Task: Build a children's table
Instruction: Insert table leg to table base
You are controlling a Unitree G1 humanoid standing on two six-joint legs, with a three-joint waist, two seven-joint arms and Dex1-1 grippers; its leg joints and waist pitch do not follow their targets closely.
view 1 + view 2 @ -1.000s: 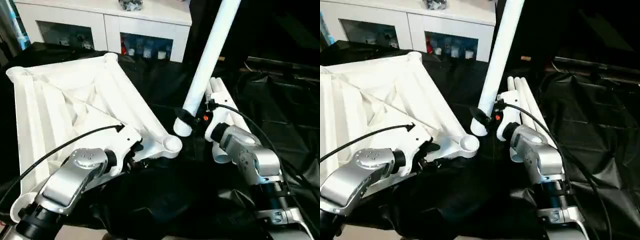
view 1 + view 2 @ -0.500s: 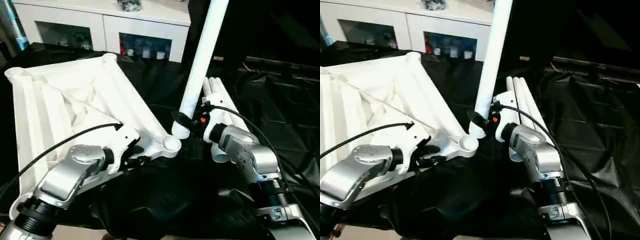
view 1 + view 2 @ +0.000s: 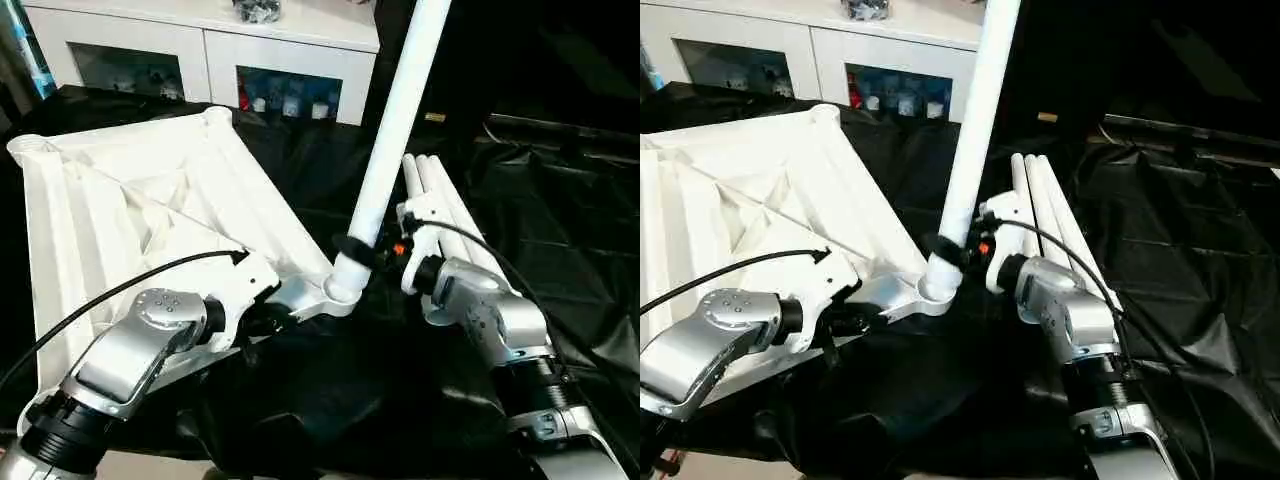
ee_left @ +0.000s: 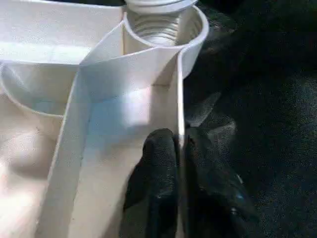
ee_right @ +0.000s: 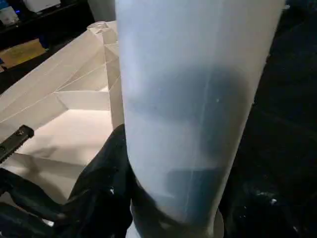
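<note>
The right gripper [image 3: 352,250] clamps the long white tubular leg [image 3: 392,130] over the white ribbed tabletop's corner socket [image 4: 166,20] (threads visible), while the left gripper [image 4: 181,148] pinches the rim beside that socket, steadying it.

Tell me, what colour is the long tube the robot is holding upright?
White; the tube shows best in the left eye view.

A crumpled black sheet [image 3: 560,230] covers the work surface. On it lies the white table top [image 3: 130,210], ribbed underside up, and just beside it to the right three spare white legs [image 3: 1045,215] lie together, side by side.
</note>
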